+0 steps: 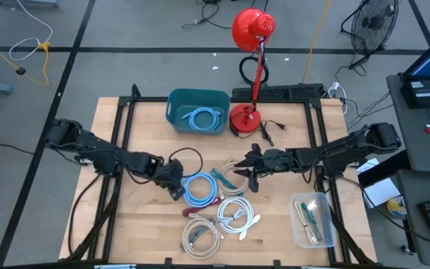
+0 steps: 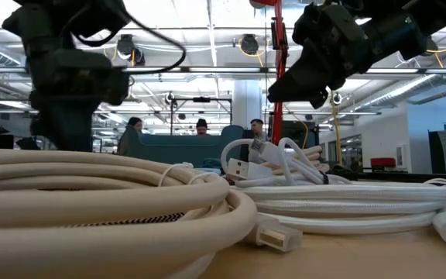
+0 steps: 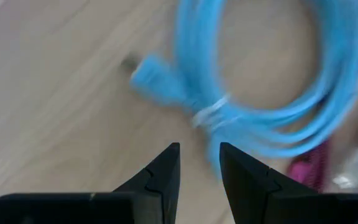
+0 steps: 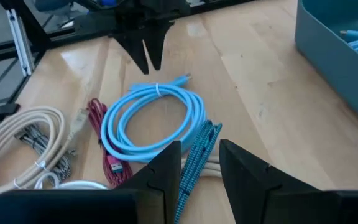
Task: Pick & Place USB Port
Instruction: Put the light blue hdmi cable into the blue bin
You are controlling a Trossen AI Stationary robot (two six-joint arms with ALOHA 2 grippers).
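Blue cable coil (image 1: 198,187) is my landmark on the desk (image 1: 125,224). Left gripper (image 1: 176,184) hangs just beside it, jaws parted, gripping nothing. Right gripper (image 1: 246,176) is on its other side, over a teal braided cable (image 4: 196,158), jaws parted and empty too.

Overhead, table-level, two close wrist views

The table (image 1: 290,149) is pale wood with a smooth, faintly shiny grain. The light blue cable coil (image 4: 151,118) near its middle looks like smooth, glossy plastic. Toward the front edge, the cream cables (image 2: 107,198) look smooth and matt. The teal bin (image 1: 176,104) at the back edge looks like matt plastic.
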